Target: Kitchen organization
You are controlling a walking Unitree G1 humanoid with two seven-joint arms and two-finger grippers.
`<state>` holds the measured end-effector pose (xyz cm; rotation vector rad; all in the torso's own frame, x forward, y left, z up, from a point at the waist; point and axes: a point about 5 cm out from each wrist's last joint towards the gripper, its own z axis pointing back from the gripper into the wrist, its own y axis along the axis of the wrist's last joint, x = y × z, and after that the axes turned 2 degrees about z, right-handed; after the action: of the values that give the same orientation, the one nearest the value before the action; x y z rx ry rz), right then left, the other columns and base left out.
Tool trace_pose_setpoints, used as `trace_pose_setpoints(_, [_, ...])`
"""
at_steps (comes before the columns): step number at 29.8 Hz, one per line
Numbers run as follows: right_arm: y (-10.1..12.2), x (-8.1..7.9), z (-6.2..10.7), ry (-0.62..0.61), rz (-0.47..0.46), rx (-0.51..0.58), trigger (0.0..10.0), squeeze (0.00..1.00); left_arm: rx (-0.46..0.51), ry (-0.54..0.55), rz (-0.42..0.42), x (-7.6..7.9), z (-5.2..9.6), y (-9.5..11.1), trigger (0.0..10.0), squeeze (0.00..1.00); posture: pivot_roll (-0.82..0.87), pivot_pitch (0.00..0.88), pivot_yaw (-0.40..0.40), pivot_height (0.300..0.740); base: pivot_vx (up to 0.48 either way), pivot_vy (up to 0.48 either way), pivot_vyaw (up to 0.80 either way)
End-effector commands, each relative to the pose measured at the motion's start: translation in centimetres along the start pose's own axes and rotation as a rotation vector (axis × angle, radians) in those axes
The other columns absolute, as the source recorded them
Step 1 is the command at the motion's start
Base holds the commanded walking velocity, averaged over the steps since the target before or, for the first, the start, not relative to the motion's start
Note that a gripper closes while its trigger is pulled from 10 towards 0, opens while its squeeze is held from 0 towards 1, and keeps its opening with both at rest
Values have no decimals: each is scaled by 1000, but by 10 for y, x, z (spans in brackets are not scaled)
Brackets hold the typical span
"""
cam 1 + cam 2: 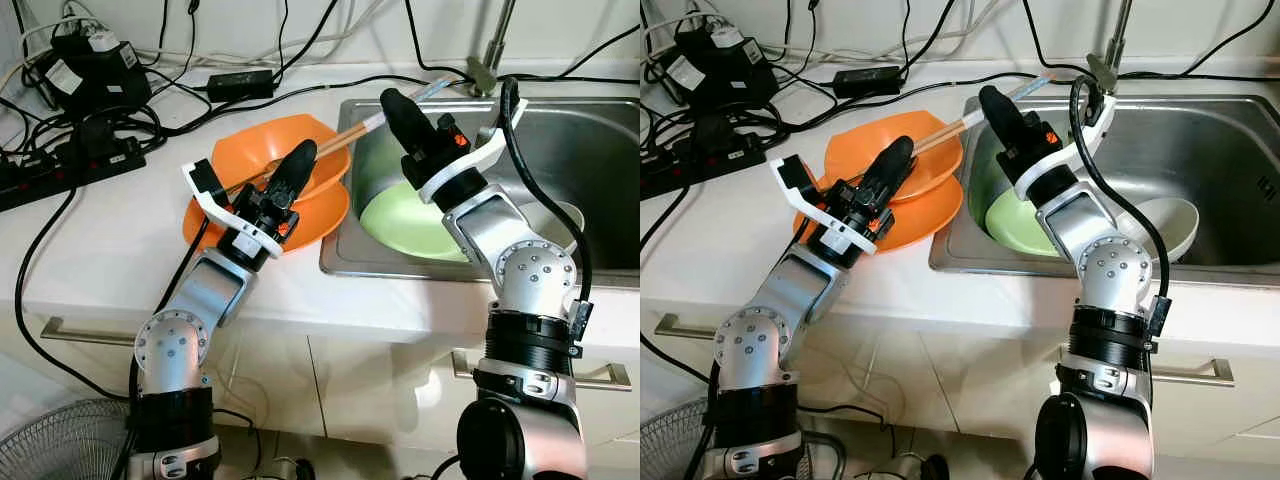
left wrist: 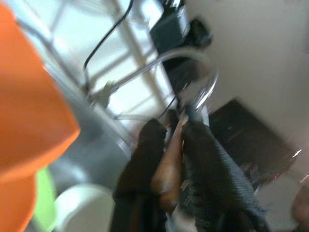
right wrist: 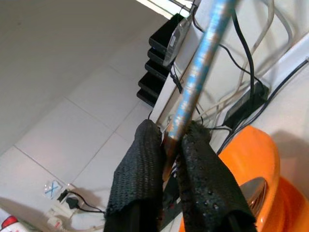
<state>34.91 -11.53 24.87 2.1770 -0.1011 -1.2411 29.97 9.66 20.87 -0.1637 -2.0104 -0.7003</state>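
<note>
A long wooden chopstick [image 1: 350, 130] with a bluish far end [image 3: 203, 63] slants from the orange bowl [image 1: 290, 140] up toward the faucet. My left gripper [image 1: 300, 155] hovers over that bowl and is shut on the stick's brown lower end [image 2: 166, 169]. At the sink's left rim, my right gripper [image 1: 390, 100] is shut on the same stick higher up, and the bluish end pokes out past its fingertips. The bowl rests on an orange plate [image 1: 320, 215] on the counter. I cannot tell whether it is one chopstick or a pair.
The steel sink [image 1: 590, 130] holds a tilted green plate [image 1: 400, 220] and a white bowl [image 1: 1175, 225]. The faucet [image 1: 490, 55] stands behind it. A power strip, adapters and tangled cables [image 1: 70, 160] cover the counter's back left. A fan [image 1: 50, 440] stands on the floor.
</note>
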Motion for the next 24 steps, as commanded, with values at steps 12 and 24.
trace_pose_setpoints(12, [4,1,-3,-34,15,67,0,0,-84,-131,-199,45,-20,-9,10000,1000,-31,48,143,740,0,0,0])
trace_pose_setpoints(24, [40,44,8,-357,9,314,0,0,-112,-109,-315,44,-18,-12,10000,1000,-31,47,144,740,0,0,0])
